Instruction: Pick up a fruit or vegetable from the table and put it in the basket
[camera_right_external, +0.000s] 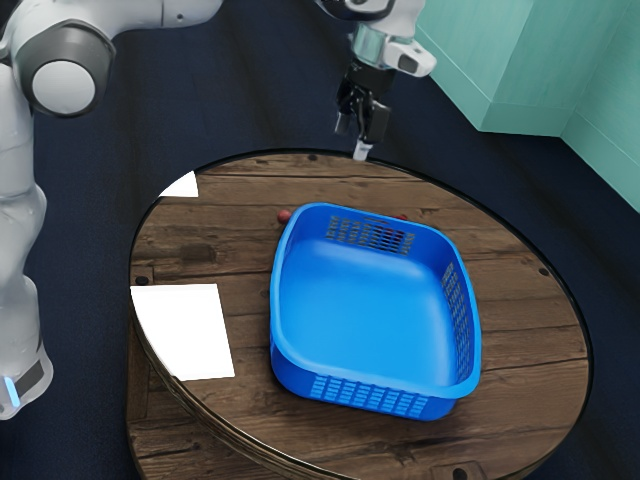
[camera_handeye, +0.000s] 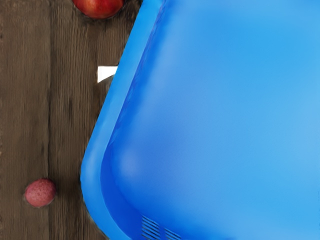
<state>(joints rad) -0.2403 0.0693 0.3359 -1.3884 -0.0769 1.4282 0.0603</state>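
Observation:
Above the table's far edge in the exterior view, my gripper (camera_right_external: 352, 138) hangs open, its two fingers apart with nothing seen between them. The blue basket (camera_right_external: 375, 310) stands upright on the table, nearer the camera than the gripper; no food is seen inside. A small reddish round item (camera_right_external: 284, 216) lies outside the basket's far corner, and a bit of red (camera_right_external: 402, 217) shows behind its far rim. In the wrist view, a pinkish speckled round item (camera_handeye: 40, 192) and a shiny red fruit (camera_handeye: 98, 6), cut by the picture's edge, lie beside the basket (camera_handeye: 95, 155).
The round wooden table (camera_right_external: 530, 330) has a dark rim. White patches (camera_right_external: 190, 330) lie on its side toward the exterior view's left, near the arm's base. The basket's raised walls take up the middle. A pale green wall (camera_right_external: 540, 70) stands beyond the table.

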